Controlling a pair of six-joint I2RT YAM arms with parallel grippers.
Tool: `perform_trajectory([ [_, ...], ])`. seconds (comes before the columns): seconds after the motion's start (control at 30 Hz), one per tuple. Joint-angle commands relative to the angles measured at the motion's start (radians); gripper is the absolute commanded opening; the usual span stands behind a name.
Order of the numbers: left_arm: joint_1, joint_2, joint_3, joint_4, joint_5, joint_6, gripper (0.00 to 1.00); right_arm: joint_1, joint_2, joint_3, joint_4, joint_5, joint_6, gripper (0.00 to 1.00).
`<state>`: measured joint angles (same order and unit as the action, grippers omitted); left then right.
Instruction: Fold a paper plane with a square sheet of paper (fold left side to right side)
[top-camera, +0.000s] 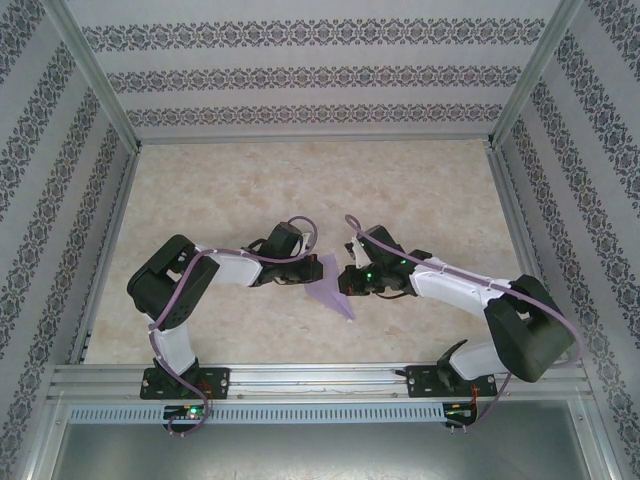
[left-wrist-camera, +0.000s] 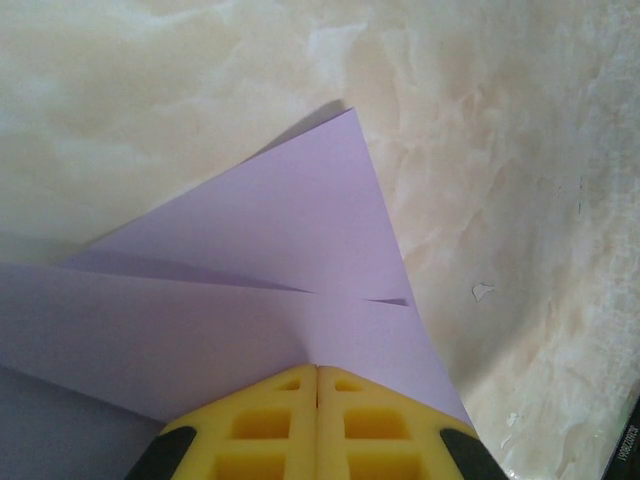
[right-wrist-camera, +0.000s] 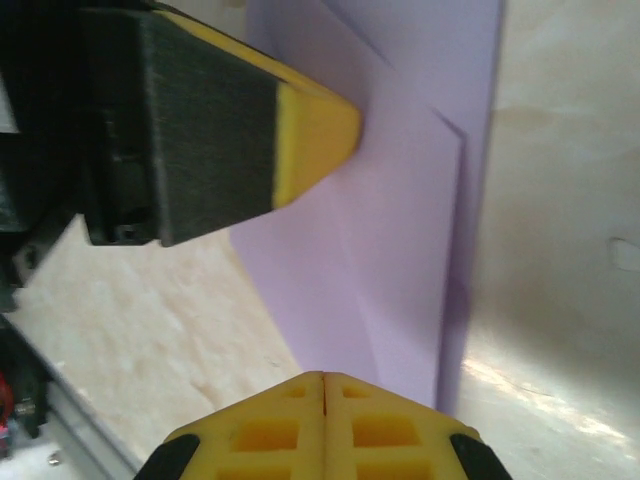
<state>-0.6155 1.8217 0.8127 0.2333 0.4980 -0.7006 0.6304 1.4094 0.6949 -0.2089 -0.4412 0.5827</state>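
The lavender paper (top-camera: 333, 293) lies on the marbled counter (top-camera: 300, 190) near its middle, between the two arms, folded into overlapping layers with a pointed corner (the creases show plainly from the left wrist). The left claw (top-camera: 305, 268) has its yellow tips pressed together over the paper's edge. The right claw (top-camera: 350, 280) is likewise closed, fingertips together at the paper's opposite side, nothing visibly pinched between them.
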Motion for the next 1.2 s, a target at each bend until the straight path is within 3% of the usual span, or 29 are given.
perform_trajectory([
  [0.0,-0.007,0.01,-0.04,-0.077,-0.067,-0.002,0.02,0.002,0.042,-0.031,0.111,-0.093,0.064,0.0],
  [0.63,-0.009,0.01,-0.032,-0.096,-0.075,0.001,0.02,0.032,0.25,0.032,0.224,-0.063,0.095,0.0],
  [1.17,-0.01,0.01,-0.032,-0.118,-0.102,0.001,0.02,0.036,0.267,0.008,0.194,-0.031,0.09,0.0],
])
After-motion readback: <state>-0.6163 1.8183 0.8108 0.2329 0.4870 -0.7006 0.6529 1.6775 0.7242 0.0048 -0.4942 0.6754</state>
